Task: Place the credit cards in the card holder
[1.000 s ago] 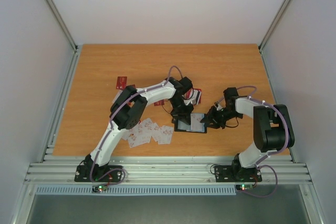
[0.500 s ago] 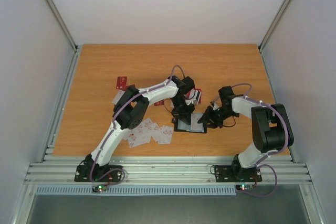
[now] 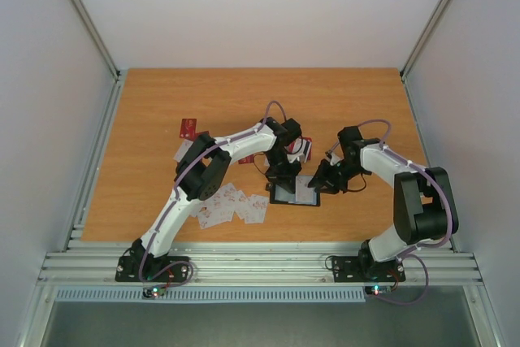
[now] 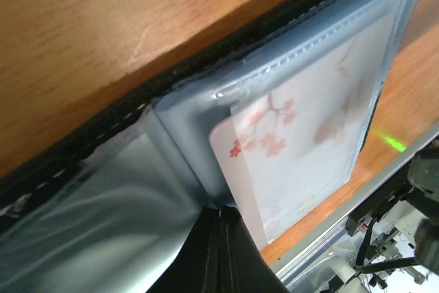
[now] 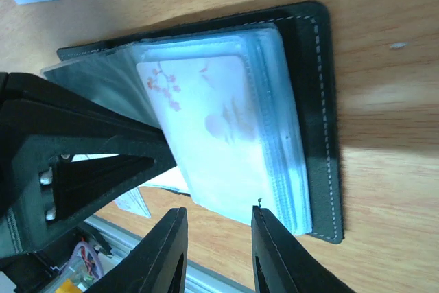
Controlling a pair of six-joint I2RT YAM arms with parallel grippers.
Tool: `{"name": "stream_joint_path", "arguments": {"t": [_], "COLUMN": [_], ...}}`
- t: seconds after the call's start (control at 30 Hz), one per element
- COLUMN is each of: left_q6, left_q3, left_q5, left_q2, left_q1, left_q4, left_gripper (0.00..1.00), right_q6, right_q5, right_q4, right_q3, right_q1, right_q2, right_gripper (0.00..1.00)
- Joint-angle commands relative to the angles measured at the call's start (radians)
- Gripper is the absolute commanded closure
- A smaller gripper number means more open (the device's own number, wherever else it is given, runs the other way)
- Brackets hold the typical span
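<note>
Orange-brown wood first: the table [image 3: 357, 103], broad under everything. Next in size, the black card holder [image 3: 296, 193], lying open, pale blue-grey sleeves facing up, right at the tips of both end effectors. Left end effector [image 4: 219, 223] clamped tight on one clear sleeve leaf, holding it raised off the rest. Right end effector [image 5: 216, 214] at the holder's other side, fingers parted, nothing between them, tips just beside the corner of the sleeve stack. In the top sleeve, a white blossom-print card [image 5: 206, 125], close by the left end effector. Loose credit cards [image 3: 234, 205], white with red marks, well apart from the left end effector, back toward its arm's base. Smallest, a red card [image 3: 188, 127], well off to that end effector's left.
</note>
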Motion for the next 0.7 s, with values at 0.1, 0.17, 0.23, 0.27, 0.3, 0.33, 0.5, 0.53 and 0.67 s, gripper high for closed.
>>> {"name": "stream_joint_path", "arguments": {"t": [0.1, 0.17, 0.23, 0.27, 0.3, 0.33, 0.5, 0.53, 0.67], "left_q6": [-0.018, -0.022, -0.025, -0.026, -0.026, -0.028, -0.028, -0.028, -0.028], "left_q3": [-0.010, -0.014, -0.020, -0.025, -0.031, -0.034, -0.039, -0.038, -0.034], "left_q5": [-0.069, -0.067, -0.067, -0.067, -0.067, -0.067, -0.065, -0.065, -0.067], "left_q2": [0.057, 0.057, 0.055, 0.053, 0.051, 0.049, 0.050, 0.050, 0.052], "left_q1": [-0.021, -0.021, -0.021, -0.021, -0.021, -0.023, -0.021, -0.021, -0.021], "left_q4": [-0.013, -0.008, -0.006, -0.004, 0.000, 0.000, 0.001, 0.000, 0.000], "left_gripper": [1.00, 1.00, 1.00, 1.00, 1.00, 1.00, 1.00, 1.00, 1.00], "right_q6": [-0.017, -0.025, -0.034, -0.038, -0.043, -0.047, -0.050, -0.048, -0.037], "right_q5": [-0.020, -0.004, 0.036, 0.062, 0.087, 0.102, 0.090, 0.077, 0.051], "right_q4": [-0.028, -0.035, -0.048, -0.055, -0.061, -0.066, -0.043, -0.032, -0.006], "right_q3": [0.038, 0.040, 0.038, 0.038, 0.038, 0.038, 0.031, 0.029, 0.028], "right_q1": [0.036, 0.039, 0.039, 0.039, 0.039, 0.039, 0.039, 0.039, 0.050], "right_q2": [-0.003, 0.002, 0.002, 0.003, 0.005, 0.008, 0.036, 0.041, 0.052], "right_gripper": [0.72, 0.72, 0.72, 0.72, 0.72, 0.72, 0.73, 0.72, 0.72]}}
